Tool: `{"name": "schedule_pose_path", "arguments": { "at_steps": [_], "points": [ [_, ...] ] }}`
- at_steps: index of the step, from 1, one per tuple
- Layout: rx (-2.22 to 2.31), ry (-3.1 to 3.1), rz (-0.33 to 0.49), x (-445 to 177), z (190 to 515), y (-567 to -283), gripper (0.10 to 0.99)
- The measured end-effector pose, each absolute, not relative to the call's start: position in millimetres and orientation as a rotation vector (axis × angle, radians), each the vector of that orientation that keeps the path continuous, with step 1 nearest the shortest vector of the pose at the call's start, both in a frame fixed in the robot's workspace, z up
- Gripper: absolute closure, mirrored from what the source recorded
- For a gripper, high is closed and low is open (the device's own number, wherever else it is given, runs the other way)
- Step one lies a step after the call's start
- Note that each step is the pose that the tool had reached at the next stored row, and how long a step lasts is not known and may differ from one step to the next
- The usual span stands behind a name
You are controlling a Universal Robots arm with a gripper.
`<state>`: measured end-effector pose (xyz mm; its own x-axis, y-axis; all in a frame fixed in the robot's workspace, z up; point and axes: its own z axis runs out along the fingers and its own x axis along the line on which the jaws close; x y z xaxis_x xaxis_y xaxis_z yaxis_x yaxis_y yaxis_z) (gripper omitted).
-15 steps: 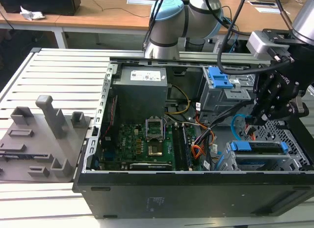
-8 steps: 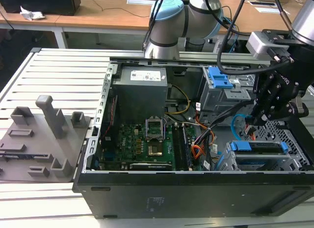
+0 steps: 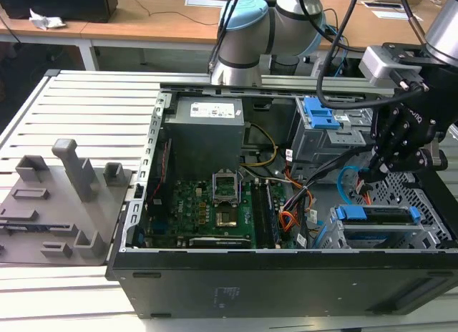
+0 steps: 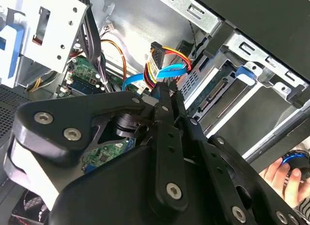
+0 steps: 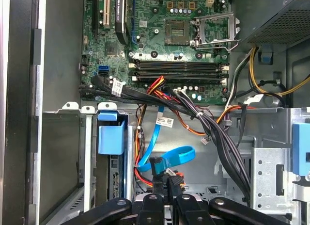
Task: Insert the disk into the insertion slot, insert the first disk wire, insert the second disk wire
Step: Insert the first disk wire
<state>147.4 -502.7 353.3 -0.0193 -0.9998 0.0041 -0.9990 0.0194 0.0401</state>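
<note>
First wrist view – gripper (image 5: 167,187) is clamped on the black power connector (image 5: 181,154), just beside the disk (image 5: 110,140) sitting in the insertion slot (image 5: 88,157) – guessing so it reaches the port.

matt black pincer (image 5: 167,187), glossy blue plastic framing the disk (image 3: 377,216), smooth blue disk wire (image 5: 172,157), dull metal insertion slot (image 3: 432,235).

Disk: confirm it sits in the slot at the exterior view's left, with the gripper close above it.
Not quite: the side is wrong. The disk sits in the slot at the exterior view's right, not its left, as the exterior view shows. The gripper is indeed close above it.
</note>
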Motion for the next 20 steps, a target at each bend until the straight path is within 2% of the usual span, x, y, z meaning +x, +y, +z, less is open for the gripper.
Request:
{"name": "schedule_pose_path", "arguments": {
  "at_steps": [20],
  "points": [
    [2.178,-2.220,-0.040,152,353,-528,0.922]
  ]
}}
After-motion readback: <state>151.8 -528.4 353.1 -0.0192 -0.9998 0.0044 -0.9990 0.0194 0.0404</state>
